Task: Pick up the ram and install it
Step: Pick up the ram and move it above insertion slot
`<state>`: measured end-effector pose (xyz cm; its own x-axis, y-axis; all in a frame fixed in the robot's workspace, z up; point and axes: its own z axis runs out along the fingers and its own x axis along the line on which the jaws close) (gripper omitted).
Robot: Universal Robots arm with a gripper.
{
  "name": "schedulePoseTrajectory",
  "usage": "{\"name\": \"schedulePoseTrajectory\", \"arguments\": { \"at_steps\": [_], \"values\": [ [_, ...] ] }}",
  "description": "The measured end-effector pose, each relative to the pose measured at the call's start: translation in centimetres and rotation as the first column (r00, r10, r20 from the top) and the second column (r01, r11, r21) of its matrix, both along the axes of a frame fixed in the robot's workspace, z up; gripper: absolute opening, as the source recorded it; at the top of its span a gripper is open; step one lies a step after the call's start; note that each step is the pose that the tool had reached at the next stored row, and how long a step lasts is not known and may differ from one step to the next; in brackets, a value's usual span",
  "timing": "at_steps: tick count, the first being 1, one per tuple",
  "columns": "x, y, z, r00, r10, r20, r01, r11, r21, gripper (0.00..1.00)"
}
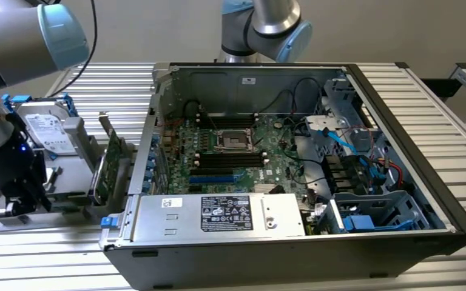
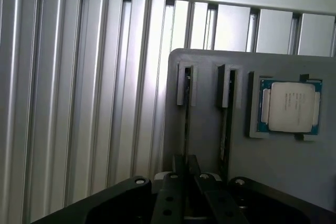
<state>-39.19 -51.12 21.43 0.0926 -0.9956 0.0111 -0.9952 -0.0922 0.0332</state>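
The arm is reaching down at the exterior view's left, beside the open computer case (image 1: 216,76), and its pincer (image 1: 13,206) is hanging low over a grey parts holder (image 1: 27,223) that is resting on the ribbed metal counter (image 1: 55,267). In the wrist view the pincer (image 2: 185,162) is clenching on the ram (image 2: 187,124): the two black fingertips (image 2: 177,163) are pressing in from either side of the thin board, which is showing edge-on as a dark narrow line. The ram is standing upright in one of two narrow slots of the grey holder (image 2: 205,129), its far end sitting in the slot's notched bracket, so it is not lifted out yet. The neighbouring slot (image 2: 226,114) is lying just beside it and is looking dark; what it is carrying I cannot tell. Further along the same holder, a square processor chip (image 2: 291,106) with a silver lid is lying flat in its own recess. The counter (image 2: 79,103) is running past the holder in long pale slats. In the exterior view a hard drive (image 1: 45,130) is standing in the holder behind the pincer, and a green expansion card (image 1: 110,167) is standing on edge between the holder and the case. Inside the case the motherboard (image 1: 233,151) is lying flat, with its long black slots (image 1: 231,160) sitting just below the processor socket, and a silver power supply (image 1: 216,215) is filling the near side.
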Motion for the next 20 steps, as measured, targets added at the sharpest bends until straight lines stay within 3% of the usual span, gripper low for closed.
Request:
{"name": "schedulePoseTrajectory", "arguments": {
  "at_steps": [12, 20],
  "values": [
    [0.0, 0.01, 4.64, 1.0000, 0.000, -0.0025, 0.000, 1.0000, -0.0020, 0.14],
    [0.7, 0.33, 7.77, 0.9999, 0.000, -0.0110, 0.000, 1.0000, -0.0086, 0.14]
  ]
}}
